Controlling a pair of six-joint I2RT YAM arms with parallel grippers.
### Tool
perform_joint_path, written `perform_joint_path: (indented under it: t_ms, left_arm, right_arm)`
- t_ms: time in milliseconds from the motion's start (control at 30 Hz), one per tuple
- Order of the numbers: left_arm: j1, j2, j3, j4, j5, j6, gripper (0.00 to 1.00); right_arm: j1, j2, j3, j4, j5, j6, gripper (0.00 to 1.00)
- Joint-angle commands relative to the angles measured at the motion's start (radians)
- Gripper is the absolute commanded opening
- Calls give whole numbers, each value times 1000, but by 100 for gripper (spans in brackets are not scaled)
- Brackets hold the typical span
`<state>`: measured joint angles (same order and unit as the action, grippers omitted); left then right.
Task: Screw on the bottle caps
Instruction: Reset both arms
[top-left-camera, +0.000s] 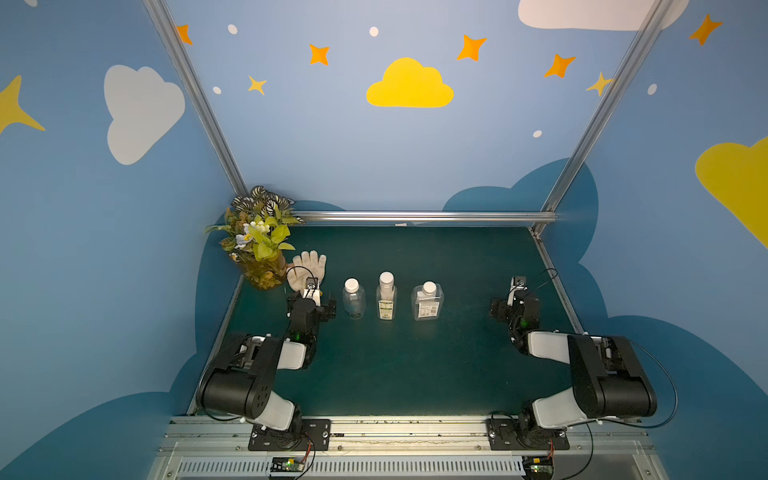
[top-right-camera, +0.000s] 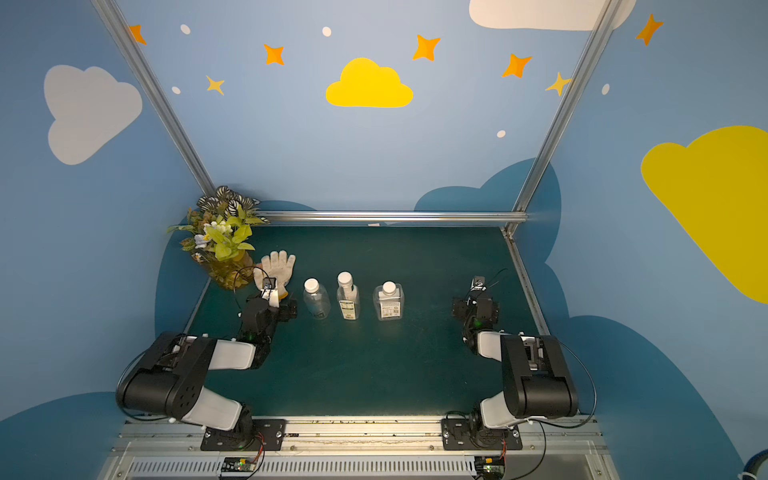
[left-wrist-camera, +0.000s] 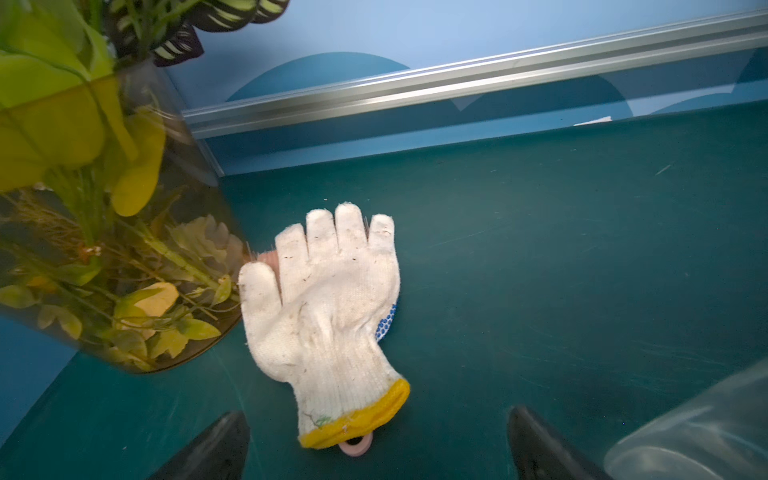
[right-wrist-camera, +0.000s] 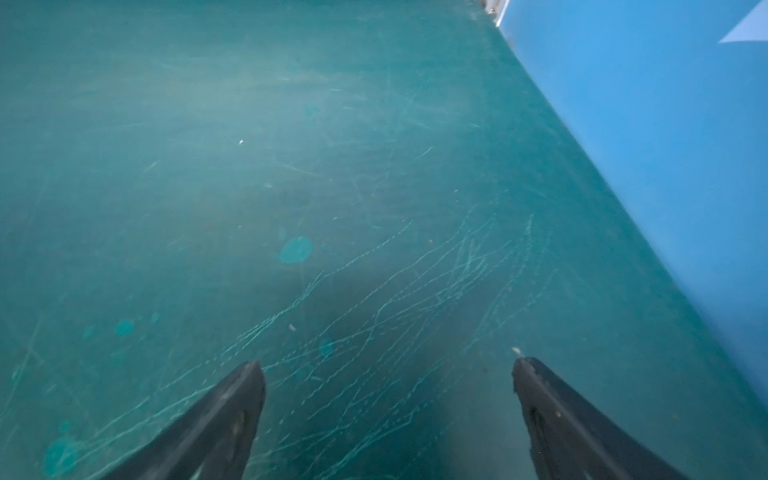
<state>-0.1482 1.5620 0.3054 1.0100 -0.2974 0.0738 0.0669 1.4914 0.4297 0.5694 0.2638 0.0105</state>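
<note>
Left pincer (left-wrist-camera: 378, 413) released, empty; glove (left-wrist-camera: 328, 299) just ahead. Right pincer (right-wrist-camera: 387, 363) released, empty, over worktop (right-wrist-camera: 291, 166). Three bottles (top-left-camera: 386, 301), caps (top-left-camera: 387, 277) on top, between pincers.

We count three bottles: a round bottle (top-left-camera: 354, 301), a slim bottle (top-left-camera: 386, 300) and a flat-sided bottle (top-left-camera: 427, 303). We count three caps (top-left-camera: 351, 284) (top-left-camera: 386, 277) (top-left-camera: 429, 286). We see one glove (top-left-camera: 308, 266), one vase (top-left-camera: 266, 276) of plants, and two grippers: left gripper (left-wrist-camera: 378, 413), right gripper (right-wrist-camera: 387, 363).
</note>
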Motion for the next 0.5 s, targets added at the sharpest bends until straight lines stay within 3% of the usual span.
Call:
perform_joint_path:
  t_ms: [0, 100, 267, 467]
  left_arm:
    - [6, 1, -3, 45, 53, 15, 100]
    - [6, -2, 51, -66, 47, 11, 100]
    - [3, 20, 34, 3, 53, 25, 100]
    - [7, 15, 48, -36, 55, 19, 100]
  right_arm:
    - [1, -14, 29, 64, -39, -39, 98]
    - [3, -16, 33, 49, -36, -36, 98]
    - [2, -19, 33, 46, -37, -34, 98]
    - [2, -19, 34, 43, -38, -34, 98]
